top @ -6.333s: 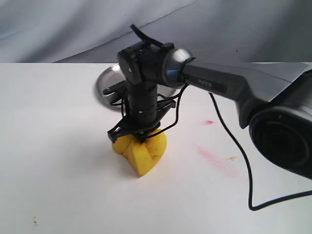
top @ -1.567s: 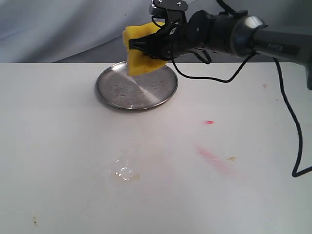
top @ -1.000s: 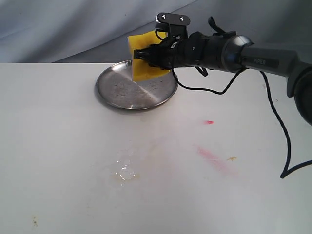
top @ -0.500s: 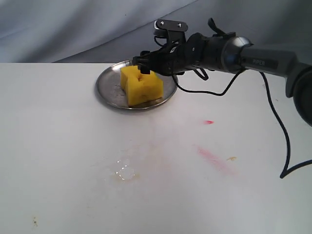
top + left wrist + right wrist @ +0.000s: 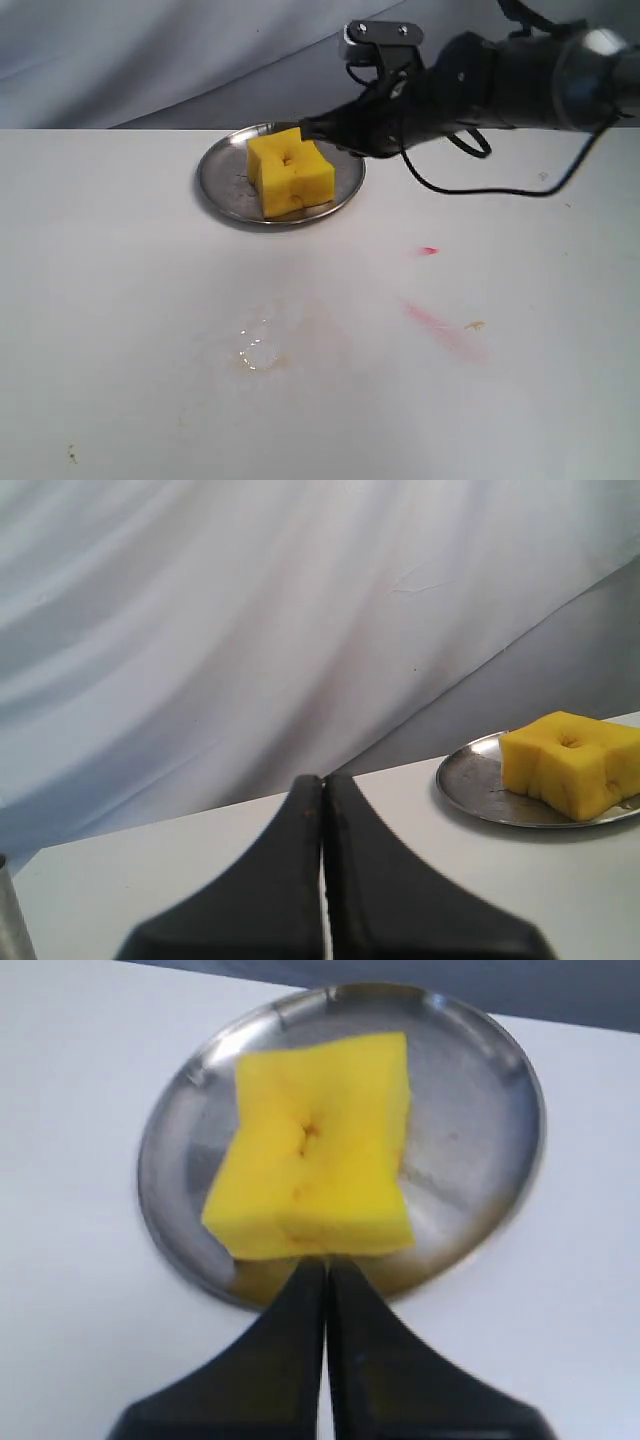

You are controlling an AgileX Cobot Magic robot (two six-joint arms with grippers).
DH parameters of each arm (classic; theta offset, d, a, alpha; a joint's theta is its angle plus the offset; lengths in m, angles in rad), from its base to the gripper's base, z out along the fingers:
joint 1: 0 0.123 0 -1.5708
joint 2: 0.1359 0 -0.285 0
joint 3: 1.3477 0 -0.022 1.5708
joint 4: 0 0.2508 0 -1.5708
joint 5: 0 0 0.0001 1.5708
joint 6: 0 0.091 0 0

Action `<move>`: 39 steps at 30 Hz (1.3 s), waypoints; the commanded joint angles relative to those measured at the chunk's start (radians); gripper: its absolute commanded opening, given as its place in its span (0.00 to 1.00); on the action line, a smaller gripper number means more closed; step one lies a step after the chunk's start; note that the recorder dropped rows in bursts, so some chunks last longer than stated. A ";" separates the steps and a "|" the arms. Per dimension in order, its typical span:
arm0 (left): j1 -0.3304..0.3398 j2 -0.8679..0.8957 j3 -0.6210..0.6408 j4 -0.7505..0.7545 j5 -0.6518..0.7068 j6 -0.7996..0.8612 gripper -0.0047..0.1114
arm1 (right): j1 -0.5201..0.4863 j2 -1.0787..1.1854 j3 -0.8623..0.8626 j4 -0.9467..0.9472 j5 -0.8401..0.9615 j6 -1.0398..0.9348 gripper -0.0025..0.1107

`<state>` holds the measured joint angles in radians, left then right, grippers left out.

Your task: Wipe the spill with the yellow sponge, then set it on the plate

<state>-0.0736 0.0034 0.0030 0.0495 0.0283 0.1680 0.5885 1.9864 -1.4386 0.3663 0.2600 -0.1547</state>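
Observation:
The yellow sponge lies free on the silver plate at the back of the table, also seen in the right wrist view as the sponge on the plate. My right gripper hovers just behind and right of the sponge, shut with nothing in it. My left gripper is shut and empty, off to the side of the plate; it does not show in the exterior view. No amber blob shows; only a thin glossy wet trace marks the table.
A pink-red smear and a small red spot mark the table's right half. A black cable hangs under the right arm. Grey cloth hangs behind the table. A metal cylinder shows at the left wrist view's edge.
Earlier my right gripper held the sponge above the plate. It let the sponge drop onto the plate, then drew back to the right and shut.

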 commanded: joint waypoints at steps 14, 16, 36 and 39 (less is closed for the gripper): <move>0.004 -0.003 -0.003 -0.007 -0.005 -0.009 0.04 | -0.002 -0.588 0.799 0.067 -0.314 0.009 0.02; 0.004 -0.003 -0.003 -0.007 -0.005 -0.009 0.04 | -0.002 -0.649 0.853 0.067 -0.325 0.009 0.02; 0.004 -0.003 -0.003 -0.007 -0.005 -0.009 0.04 | -0.042 -1.265 1.405 -0.064 -0.660 -0.021 0.02; 0.004 -0.003 -0.003 -0.007 -0.005 -0.009 0.04 | -0.132 -1.402 1.439 -0.135 -0.593 -0.018 0.02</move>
<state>-0.0736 0.0034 0.0030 0.0495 0.0283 0.1680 0.5011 0.6490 -0.0085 0.2914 -0.3745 -0.1624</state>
